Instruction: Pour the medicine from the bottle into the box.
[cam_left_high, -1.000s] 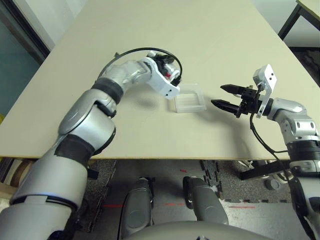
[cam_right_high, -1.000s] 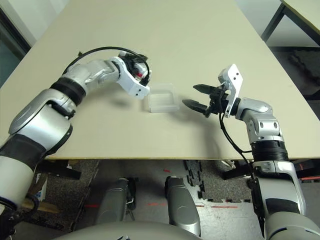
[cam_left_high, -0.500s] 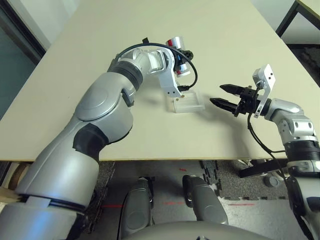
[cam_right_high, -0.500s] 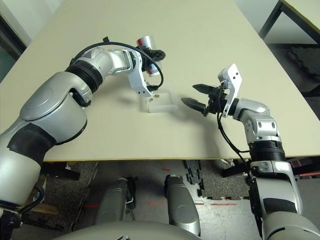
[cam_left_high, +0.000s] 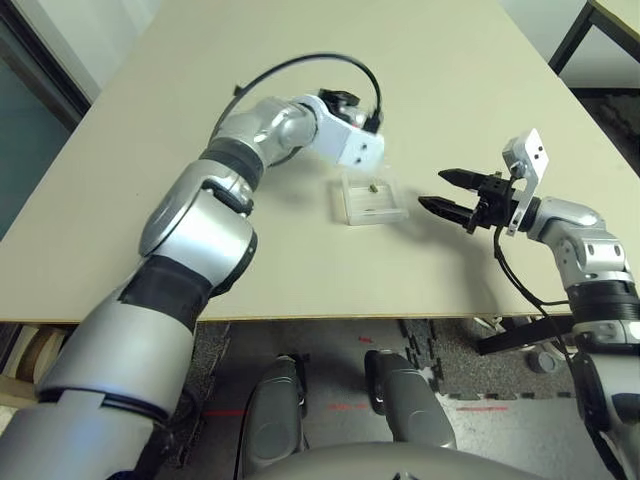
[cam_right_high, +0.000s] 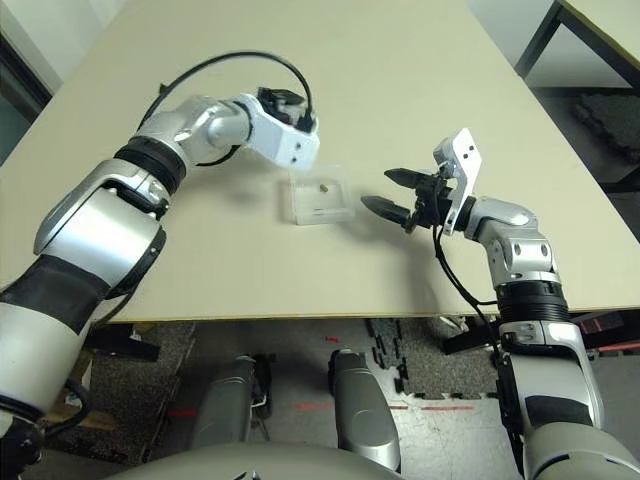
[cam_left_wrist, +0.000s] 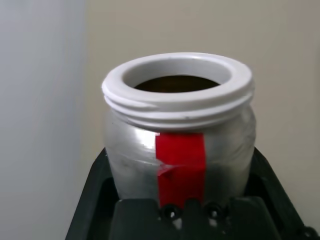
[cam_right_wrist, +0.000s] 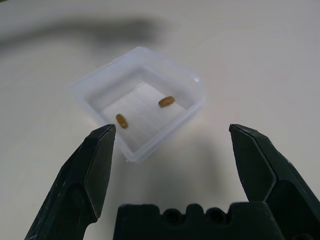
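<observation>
Two brownish oval pills (cam_right_wrist: 166, 101) lie apart in the shallow, translucent box (cam_right_wrist: 145, 147), at about four o'clock from the left gripper (cam_left_high: 350, 108), which grips the red-striped, open-mouthed silvery bottle (cam_left_wrist: 135, 160); the right gripper (cam_left_high: 430, 190) stands open

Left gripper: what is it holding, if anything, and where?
The left gripper holds the bottle by its body, below the open white mouth.

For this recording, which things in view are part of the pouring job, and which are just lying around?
Part of the job:
- bottle, uncapped, held in the left gripper
- box on the table
- two brown pills inside the box

Just around:
- table everything rests on
- second table at the far right
</observation>
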